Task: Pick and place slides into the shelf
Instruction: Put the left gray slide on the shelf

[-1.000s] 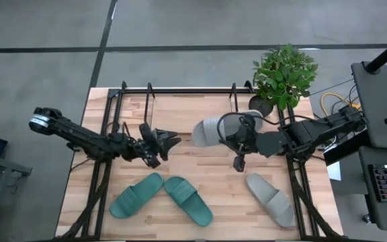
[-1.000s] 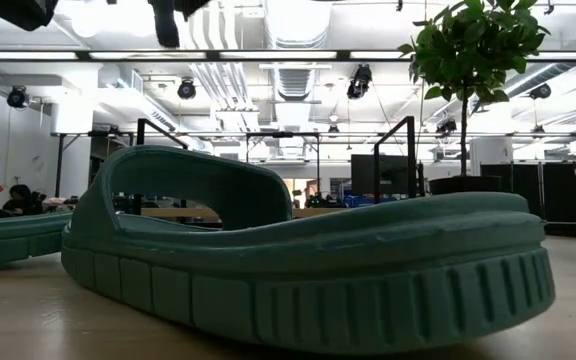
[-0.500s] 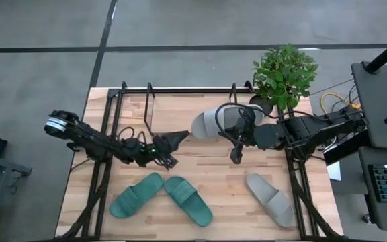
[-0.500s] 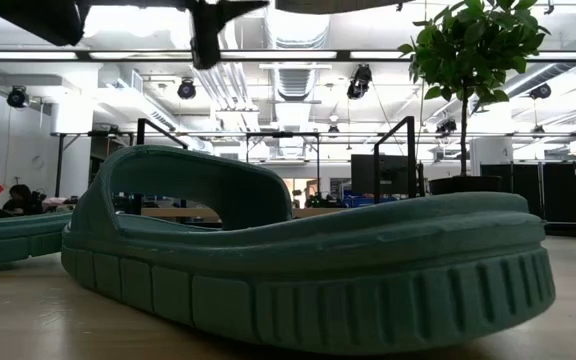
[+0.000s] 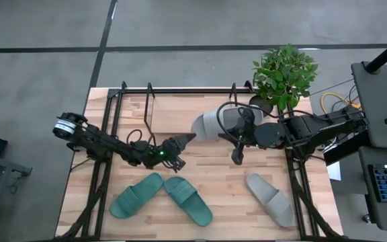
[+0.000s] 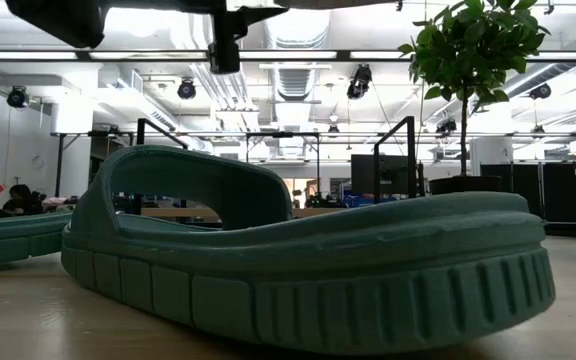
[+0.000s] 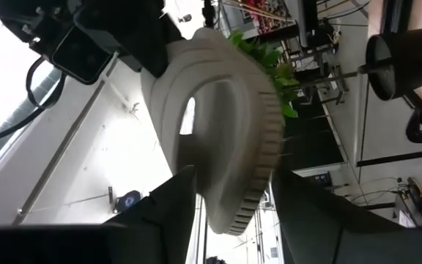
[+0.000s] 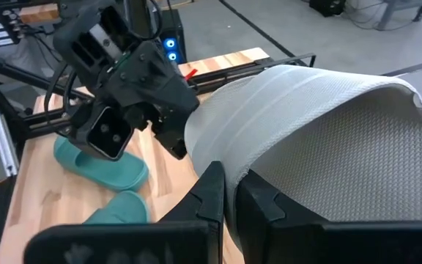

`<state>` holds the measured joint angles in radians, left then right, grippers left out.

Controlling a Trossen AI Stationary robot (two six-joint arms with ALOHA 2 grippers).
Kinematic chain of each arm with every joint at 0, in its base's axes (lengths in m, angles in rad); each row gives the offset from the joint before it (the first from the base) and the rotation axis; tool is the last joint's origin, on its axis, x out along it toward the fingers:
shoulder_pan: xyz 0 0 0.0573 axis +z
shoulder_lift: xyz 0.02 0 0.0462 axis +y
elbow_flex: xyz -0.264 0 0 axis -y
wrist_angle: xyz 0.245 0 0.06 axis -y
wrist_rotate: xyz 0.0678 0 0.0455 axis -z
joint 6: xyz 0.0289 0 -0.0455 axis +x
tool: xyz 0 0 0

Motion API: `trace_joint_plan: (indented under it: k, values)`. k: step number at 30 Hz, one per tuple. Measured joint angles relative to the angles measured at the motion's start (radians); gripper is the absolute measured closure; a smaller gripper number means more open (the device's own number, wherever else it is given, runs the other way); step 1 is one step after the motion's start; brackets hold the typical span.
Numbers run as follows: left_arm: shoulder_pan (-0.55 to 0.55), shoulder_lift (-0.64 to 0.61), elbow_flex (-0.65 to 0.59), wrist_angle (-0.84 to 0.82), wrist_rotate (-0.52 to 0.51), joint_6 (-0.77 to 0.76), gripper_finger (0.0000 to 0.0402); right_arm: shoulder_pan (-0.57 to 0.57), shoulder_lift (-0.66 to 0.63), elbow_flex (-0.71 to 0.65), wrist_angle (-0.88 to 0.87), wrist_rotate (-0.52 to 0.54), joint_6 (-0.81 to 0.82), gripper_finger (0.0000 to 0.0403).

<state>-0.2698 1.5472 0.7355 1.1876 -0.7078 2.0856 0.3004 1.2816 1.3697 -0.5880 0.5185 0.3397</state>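
The right tool (image 5: pixel 239 128) is clenched on a light grey slide (image 5: pixel 210 125), just right of the middle of the high view. It pinches the thin strap, and the slide hangs in the air with its toe pointing left. In the right wrist view the strap is squeezed flat between the two dark fingers (image 8: pixel 212 192).

The left tool (image 5: pixel 187 138) sits just left of the grey slide's toe, close by or touching. Its jaws stand apart, one on each side of the toe in the left wrist view. It does not look like it has closed on the slide yet.

I think the slide is light and squishy. The foam bends, so the strap is a good handle, but it may wobble. The bumpy sole edge should not slip much.

The other grey slide (image 5: pixel 271 199) lies at the lower right of the desk (image 5: pixel 213 168). Two teal slides (image 5: pixel 161 199) lie at the lower left, the left one's heel close to the right one's toe. The shelf (image 5: pixel 180 91) runs along the top edge of the desk. A potted plant (image 5: pixel 284 74) stands at its right end.
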Motion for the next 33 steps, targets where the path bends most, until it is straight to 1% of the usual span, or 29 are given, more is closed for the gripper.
trace_joint_plan:
  k: [7, 12, 17, 19, 21, 26, 28, 30, 33]
  values:
    - [0.002, 0.025, 0.036, 0.000, -0.001, 0.000, 0.0237, 0.000, 0.001, 0.000, 0.004, -0.029, 0.001, 0.0390]
    - [0.002, 0.053, 0.039, 0.003, 0.006, -0.003, 0.0237, 0.000, 0.002, 0.000, 0.003, -0.058, 0.003, 0.0390]
    - [0.005, 0.077, 0.039, 0.002, -0.002, -0.010, 0.0241, 0.000, 0.002, 0.000, 0.003, -0.058, 0.002, 0.0390]
    - [0.007, 0.082, 0.039, 0.006, -0.007, -0.011, 0.0252, 0.000, 0.002, -0.001, 0.000, -0.058, 0.002, 0.0390]
    - [0.008, 0.084, 0.039, 0.004, -0.016, -0.011, 0.0272, 0.000, 0.002, -0.001, -0.002, -0.060, 0.002, 0.0390]
    - [0.008, 0.084, 0.041, 0.011, -0.039, -0.016, 0.0344, -0.001, 0.002, -0.001, -0.001, -0.085, 0.001, 0.0390]
    - [0.008, 0.083, 0.042, 0.007, -0.047, -0.065, 0.0375, -0.001, 0.002, -0.001, 0.000, -0.086, 0.001, 0.0390]
    - [0.007, 0.083, 0.055, -0.001, -0.076, -0.146, 0.0385, -0.001, 0.002, -0.001, 0.000, -0.086, -0.002, 0.0390]
    - [0.007, 0.084, 0.071, -0.002, -0.110, -0.219, 0.0383, -0.002, 0.001, -0.001, 0.006, -0.085, -0.029, 0.0390]
